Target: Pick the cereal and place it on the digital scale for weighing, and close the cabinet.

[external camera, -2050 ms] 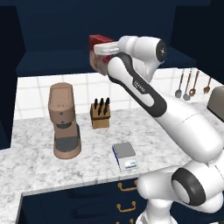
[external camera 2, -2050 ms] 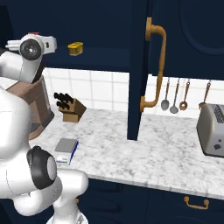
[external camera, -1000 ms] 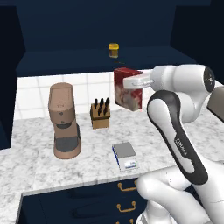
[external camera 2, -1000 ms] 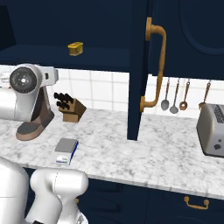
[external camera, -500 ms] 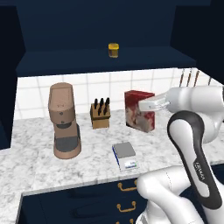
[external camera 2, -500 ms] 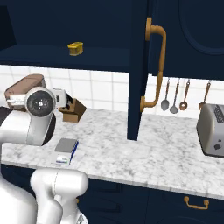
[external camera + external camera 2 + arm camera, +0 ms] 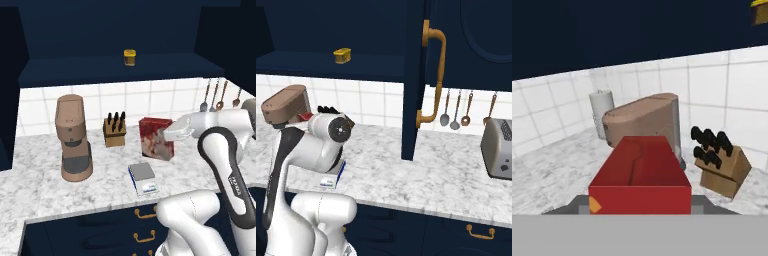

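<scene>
Your gripper [image 7: 170,136] clamps the red cereal box [image 7: 156,138], holding it upright above the marble counter [image 7: 40,185], just behind the digital scale [image 7: 143,177]. No lettering is readable. Half a second ago the box hung higher and farther right.

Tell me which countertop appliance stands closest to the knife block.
The brown coffee machine, just left of the knife block. The silver toaster sits far off, beyond the open cabinet door.
</scene>
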Tool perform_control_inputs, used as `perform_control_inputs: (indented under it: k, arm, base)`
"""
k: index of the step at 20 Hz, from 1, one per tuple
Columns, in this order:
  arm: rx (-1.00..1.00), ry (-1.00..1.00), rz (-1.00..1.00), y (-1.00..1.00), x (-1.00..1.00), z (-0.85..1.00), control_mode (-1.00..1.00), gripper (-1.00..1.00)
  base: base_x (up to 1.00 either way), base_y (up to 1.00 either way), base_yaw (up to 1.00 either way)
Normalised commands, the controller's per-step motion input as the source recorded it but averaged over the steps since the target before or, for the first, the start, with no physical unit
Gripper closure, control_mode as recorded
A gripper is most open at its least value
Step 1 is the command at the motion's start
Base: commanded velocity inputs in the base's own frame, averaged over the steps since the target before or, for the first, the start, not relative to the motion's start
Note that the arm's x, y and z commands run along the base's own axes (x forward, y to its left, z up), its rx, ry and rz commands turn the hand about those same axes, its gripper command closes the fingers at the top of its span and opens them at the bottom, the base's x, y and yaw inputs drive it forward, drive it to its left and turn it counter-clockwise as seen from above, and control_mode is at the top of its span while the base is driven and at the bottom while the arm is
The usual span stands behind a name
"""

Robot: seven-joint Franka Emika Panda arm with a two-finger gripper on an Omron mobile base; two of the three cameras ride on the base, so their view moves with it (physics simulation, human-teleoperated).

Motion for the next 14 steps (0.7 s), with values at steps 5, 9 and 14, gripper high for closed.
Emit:
perform_control_inputs:
  k: [5, 9, 14]
  arm:
    - [0.0, -0.11, 0.21, -0.07, 0.22, -0.58, -1.0, 1.0]
    - [0.0, -0.03, 0.13, 0.0, 0.34, -0.46, -1.0, 1.0]
    - [0.0, 0.0, 0.11, 0.0, 0.1, -0.39, -1.0, 1.0]
  base:
    - [0.0, 0.0, 0.0]
    - [0.0, 0.0, 0.0]
    - [0.0, 0.0, 0.0]
